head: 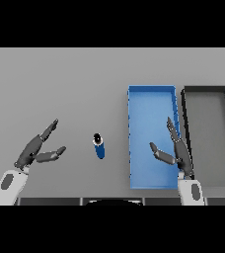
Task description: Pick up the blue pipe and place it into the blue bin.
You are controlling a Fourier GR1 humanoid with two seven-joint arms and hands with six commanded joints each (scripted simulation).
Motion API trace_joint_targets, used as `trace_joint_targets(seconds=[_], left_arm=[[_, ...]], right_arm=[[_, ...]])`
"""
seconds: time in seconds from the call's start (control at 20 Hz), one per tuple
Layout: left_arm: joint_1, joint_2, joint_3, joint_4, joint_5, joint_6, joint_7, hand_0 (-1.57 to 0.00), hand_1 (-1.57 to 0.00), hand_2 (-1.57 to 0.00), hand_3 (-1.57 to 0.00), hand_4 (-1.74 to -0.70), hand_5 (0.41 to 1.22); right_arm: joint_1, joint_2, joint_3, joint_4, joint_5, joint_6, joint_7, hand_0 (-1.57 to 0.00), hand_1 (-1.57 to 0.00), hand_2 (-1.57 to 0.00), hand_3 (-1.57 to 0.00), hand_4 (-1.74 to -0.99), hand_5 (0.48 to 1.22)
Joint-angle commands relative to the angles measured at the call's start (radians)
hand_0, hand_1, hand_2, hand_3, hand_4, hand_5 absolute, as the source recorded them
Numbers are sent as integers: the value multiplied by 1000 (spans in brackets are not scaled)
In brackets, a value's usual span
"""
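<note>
While both arms sit low in the head view, nothing is being held.

Blue pipe (100, 146): a short blue cylinder on the grey table (60, 84), standing upright between the two hands and just left of the blue bin. Its top end shows a dark opening; its surface detail is hard to make out.

Blue bin (151, 137): a long rectangular tray to the right of the pipe, apart from it. Its near right corner and part of its right wall are covered by the right arm.

Dark bin (210, 136): a black-rimmed tray with a grey floor, just beside the blue bin on the right. Its right edge is cut off by the picture's side.

Left robot hand (34, 150): released, fingers and thumb spread straight, over the table well left of the pipe, touching nothing visible. Whether it rests on the table or hovers cannot be told.

Right robot hand (176, 150): released, fingers pointing away and thumb out to the left, over the right side of the blue bin and holding nothing. Its height above the bin floor cannot be told.
</note>
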Motion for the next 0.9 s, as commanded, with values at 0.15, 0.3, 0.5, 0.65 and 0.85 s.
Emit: trace_joint_targets(seconds=[0.15, 0.3, 0.5, 0.65, 0.85], left_arm=[[7, 9, -67, -60, -6, -52, 80, 1, 1, 1, 1, -1063, 498], [-10, -24, -126, -76, -31, -75, 108, 1, 1, 1, 1, -1091, 472], [-23, -91, -192, -63, -80, -79, 103, 1, 1, 1, 1, -1109, 447], [-66, -148, -215, -11, -97, -82, 120, 1, 1, 1, 1, -1117, 446], [-119, -228, -240, 58, -114, -80, 140, 1, 1, 1, 1, -1114, 450]], right_arm=[[1, -5, -3, -3, -5, 5, -1, 1, 1, 1, 1, -1233, 604], [-9, 0, 0, 4, 3, 0, -3, 1, 1, 1, 1, -1248, 612], [0, 1, -1, 6, -7, 10, -7, 1, 1, 1, 1, -1263, 617], [8, 7, 3, -1, -4, 7, -3, 1, 1, 1, 1, -1272, 617], [10, 3, -6, -6, -7, 2, 9, 1, 1, 1, 1, -1276, 609]])
